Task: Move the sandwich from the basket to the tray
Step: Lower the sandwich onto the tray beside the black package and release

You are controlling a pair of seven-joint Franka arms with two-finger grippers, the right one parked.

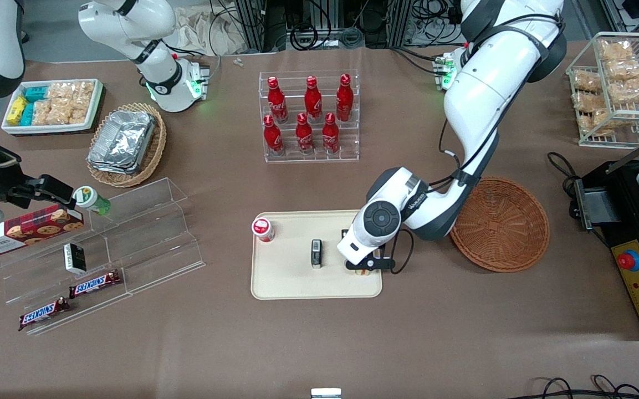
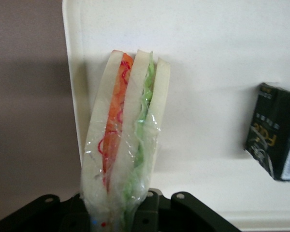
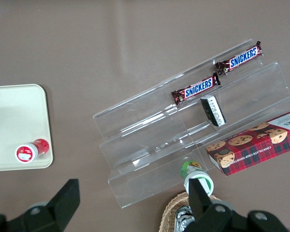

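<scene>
On the tray (image 2: 222, 58), near the edge closest to the basket (image 1: 500, 224), sits the sandwich (image 2: 123, 140). It's a wedge wrapped in crinkly clear film, three slices of soft white bread with an orange-red layer and a frilly green layer between them, standing on edge over the smooth cream plastic. From the front it's only a sliver of pale bread (image 1: 361, 271) peeking out under the arm. The gripper (image 1: 367, 265) is right down on it, black fingers closed on the wedge's lower end; in the wrist view the film and bread are squeezed between the dark finger bodies (image 2: 157, 212).

The tray itself is a flat rectangle with rounded corners and a low rim. Also on it: a small black box (image 1: 316, 252) standing upright close to the sandwich, and a red bottle with a white cap (image 1: 263, 229) toward the parked arm's end. The round reddish-brown woven basket sits just beside the tray toward the working arm's end, nothing in it. Farther from the front camera there's a clear acrylic rack of red cola bottles (image 1: 309, 116).
</scene>
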